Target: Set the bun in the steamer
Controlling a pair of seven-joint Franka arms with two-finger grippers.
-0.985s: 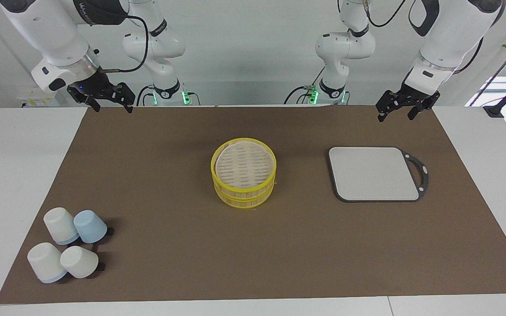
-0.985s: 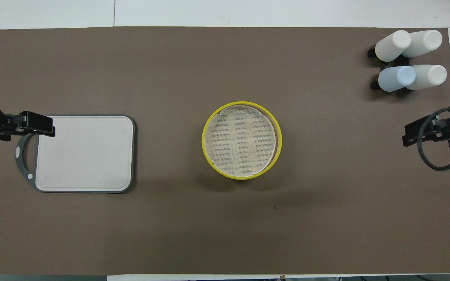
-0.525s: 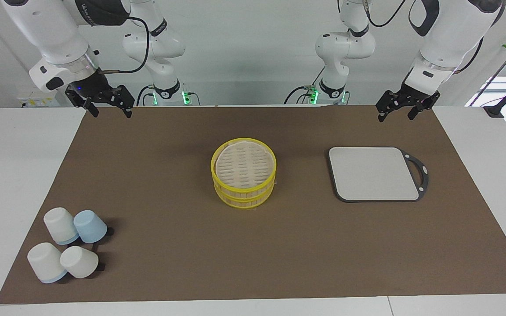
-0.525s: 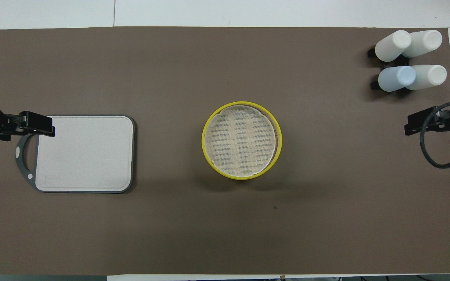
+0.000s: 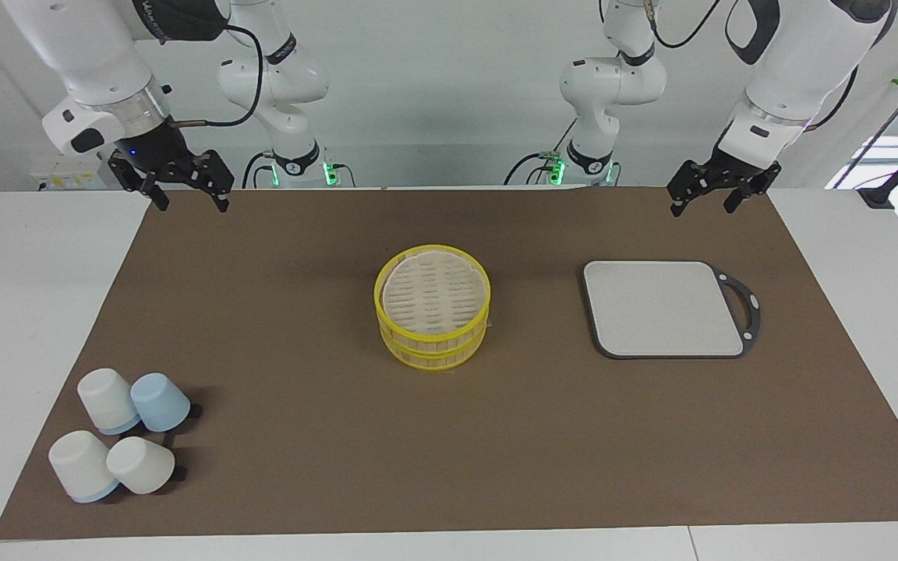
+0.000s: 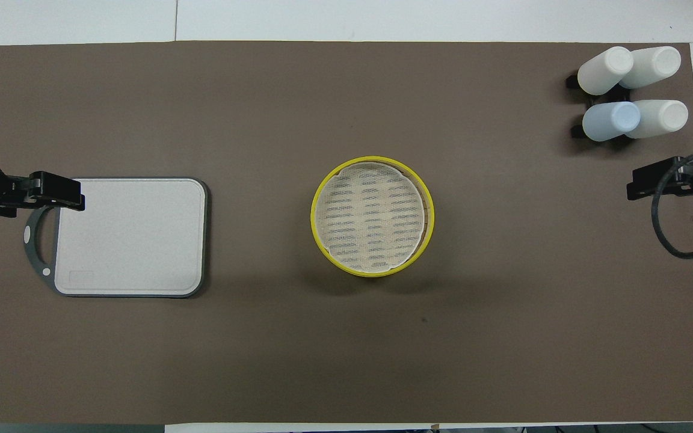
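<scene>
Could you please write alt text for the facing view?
A paper-lined steamer sits mid-mat between a board and four upturned cups. No bun shows. Both open grippers, left and right, hang over the mat's robot-side corners.

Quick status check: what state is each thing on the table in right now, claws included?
steamer: upright mid-mat, no bun visible
bun: not in view
board: flat, bare
cups: four, upside down, clustered
left claw: open, empty, raised
right claw: open, empty, raised

Steamer (image 5: 433,305) interior hidden by liner; both arms cut off.
</scene>
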